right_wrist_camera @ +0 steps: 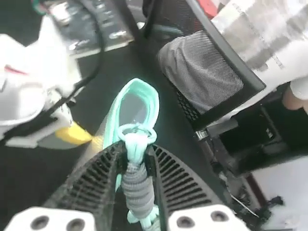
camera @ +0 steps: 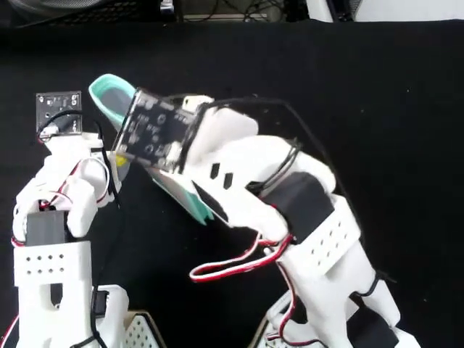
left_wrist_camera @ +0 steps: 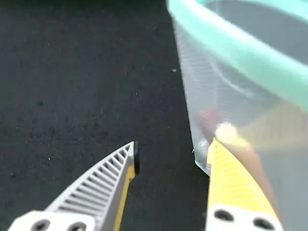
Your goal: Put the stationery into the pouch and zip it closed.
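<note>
Left of centre, under right arm (camera: 290,203): gripped zip pull (right_wrist_camera: 136,179) of pouch (camera: 109,93) in right gripper (right_wrist_camera: 136,163); spread left gripper (left_wrist_camera: 171,159) beside pouch wall. Judged stationery (left_wrist_camera: 226,132) loaded, zipping unfinished, far end gaping.

One pouch (camera: 109,90), with one cord (right_wrist_camera: 136,183) on its zip. Two arms: left arm (camera: 58,217), right arm (camera: 290,210). One counter (camera: 377,87). The stationery (left_wrist_camera: 226,132) inside is too blurred to count.
</note>
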Controlling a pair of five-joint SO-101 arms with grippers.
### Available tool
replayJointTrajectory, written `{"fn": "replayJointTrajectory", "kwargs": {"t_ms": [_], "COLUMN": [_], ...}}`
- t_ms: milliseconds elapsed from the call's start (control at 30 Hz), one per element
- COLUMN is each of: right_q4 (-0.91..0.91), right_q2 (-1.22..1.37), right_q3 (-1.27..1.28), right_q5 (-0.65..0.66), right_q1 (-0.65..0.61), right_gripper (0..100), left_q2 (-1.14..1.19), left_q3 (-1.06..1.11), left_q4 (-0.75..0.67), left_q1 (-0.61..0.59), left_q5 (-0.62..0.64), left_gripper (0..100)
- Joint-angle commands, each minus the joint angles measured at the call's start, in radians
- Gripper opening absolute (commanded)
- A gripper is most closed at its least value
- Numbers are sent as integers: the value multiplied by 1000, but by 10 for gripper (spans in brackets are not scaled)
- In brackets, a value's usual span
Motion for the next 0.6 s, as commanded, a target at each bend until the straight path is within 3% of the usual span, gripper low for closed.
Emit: {"fn": "replayJointTrajectory", "kwargs": {"t_ms": [0, 133, 367, 567], "right_q4": [-51, -81, -55, -86], "right_q2": [-36, -38, -182, -252], "right_q3": [47, 90, 133, 188], "right_q5": [77, 89, 89, 81], "right_q1": [-9, -40, -138, -138], "right_gripper": [12, 12, 12, 12], "left_q2": [3, 15, 15, -2], "left_q3": [-73, -142, -8, -58], "left_q4": [44, 103, -87, 2], "left_q1": [4, 5, -4, -7], "left_q5": [5, 9, 14, 32], "left_gripper": [246, 248, 250, 250]}}
